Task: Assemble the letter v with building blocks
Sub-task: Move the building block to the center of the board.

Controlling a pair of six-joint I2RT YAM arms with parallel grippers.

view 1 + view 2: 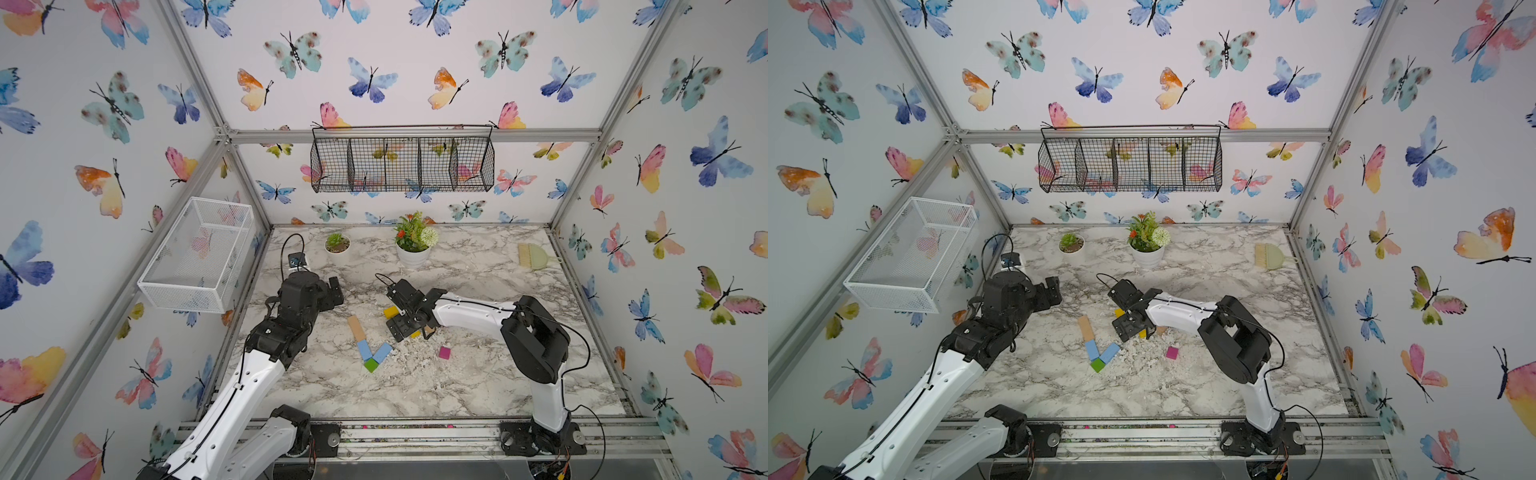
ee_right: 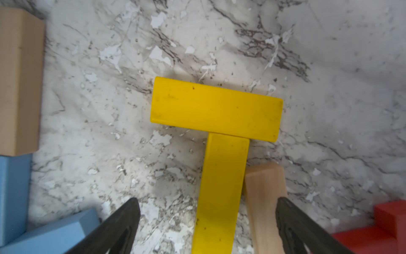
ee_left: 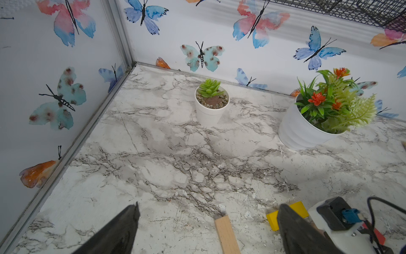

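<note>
Right gripper [image 2: 207, 199] gapes empty above a yellow bar [image 2: 222, 176]; left gripper [image 3: 209, 204] gapes empty.

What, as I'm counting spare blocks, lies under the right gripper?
Below the open right gripper a yellow crossbar and yellow stem form a T, a tan bar beside the stem. In both top views the gripper covers most of them.

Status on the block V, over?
Left gripper open, empty. Right gripper open over yellow bar. V unfinished: green cube, two blue blocks, tan bar. Loose tan block beside yellow bar.
</note>
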